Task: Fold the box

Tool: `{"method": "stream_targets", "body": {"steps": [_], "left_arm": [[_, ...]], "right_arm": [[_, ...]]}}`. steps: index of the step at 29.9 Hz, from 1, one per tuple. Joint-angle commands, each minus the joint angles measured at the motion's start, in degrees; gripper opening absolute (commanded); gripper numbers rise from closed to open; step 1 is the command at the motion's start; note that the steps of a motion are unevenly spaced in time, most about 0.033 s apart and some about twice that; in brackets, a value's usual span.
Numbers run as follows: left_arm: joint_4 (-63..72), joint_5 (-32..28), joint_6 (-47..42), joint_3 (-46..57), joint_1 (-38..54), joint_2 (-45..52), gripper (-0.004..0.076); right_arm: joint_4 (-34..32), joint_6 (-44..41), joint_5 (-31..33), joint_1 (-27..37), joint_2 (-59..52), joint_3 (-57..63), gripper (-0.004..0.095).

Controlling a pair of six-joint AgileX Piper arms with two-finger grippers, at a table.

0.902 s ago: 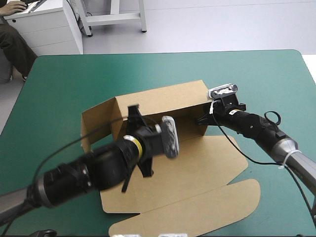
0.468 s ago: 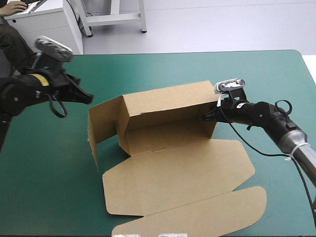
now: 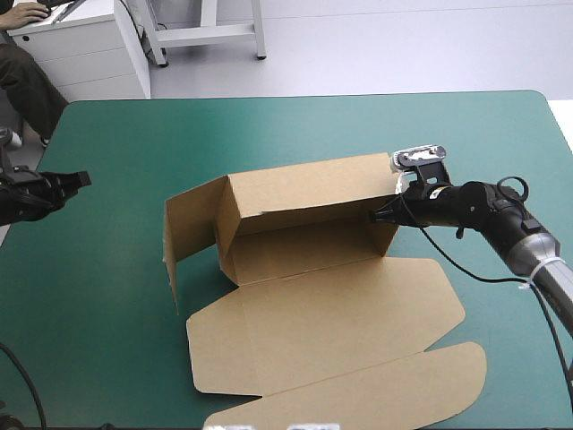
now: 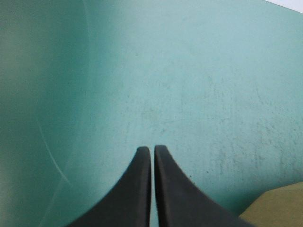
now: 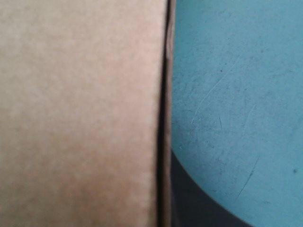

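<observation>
The box (image 3: pixel 313 287) sits centred on the table (image 3: pixel 501 125), lid (image 3: pixel 340 322) flat toward me, back wall (image 3: pixel 304 184) raised. My right tool (image 3: pixel 380 215) pinches that wall's right end. I should steady it while my left tool (image 3: pixel 79 181), pressed together off left, tucks the side flap (image 3: pixel 190 228).

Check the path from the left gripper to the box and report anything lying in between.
Nothing visible lies between them. The left gripper, shut, is at the table's left edge, and only bare teal-green cover separates it from the raised left wall of the box.
</observation>
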State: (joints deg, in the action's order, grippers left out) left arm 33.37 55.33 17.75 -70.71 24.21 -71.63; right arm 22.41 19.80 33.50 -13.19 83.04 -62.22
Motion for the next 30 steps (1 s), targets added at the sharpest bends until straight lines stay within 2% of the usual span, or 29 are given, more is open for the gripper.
{"method": "stream_targets", "body": {"steps": [1,6,8,13,16,23,30], "left_arm": [[4.6,-6.4,1.2,4.5,1.2,1.5,0.0007],[4.7,-9.8,1.2,11.2,1.2,1.5,0.0007],[4.7,-10.7,1.2,13.1,1.2,1.5,0.0007],[4.5,-11.4,1.3,15.7,1.1,1.5,0.0007],[4.6,-11.1,2.2,15.7,1.1,1.5,0.0007],[4.4,-12.6,2.0,15.7,1.1,1.5,0.0006],[4.4,-12.9,0.9,15.7,1.1,1.5,0.0005]], "right_arm": [[-1.0,-1.2,1.7,0.4,-1.6,-1.3,-0.0013],[-2.1,-3.6,2.2,0.4,-1.6,-1.7,-0.0012],[-5.5,-7.7,4.7,0.4,-1.6,-3.6,-0.0012],[-13.1,-14.8,13.8,0.4,-1.6,-13.0,-0.0012],[-13.2,-16.3,19.9,0.4,-1.6,-19.0,-0.0012],[-13.1,-19.4,38.5,0.4,1.2,-28.4,-0.0012],[-11.4,-22.5,38.3,0.3,3.4,-27.4,-0.0012]]}}
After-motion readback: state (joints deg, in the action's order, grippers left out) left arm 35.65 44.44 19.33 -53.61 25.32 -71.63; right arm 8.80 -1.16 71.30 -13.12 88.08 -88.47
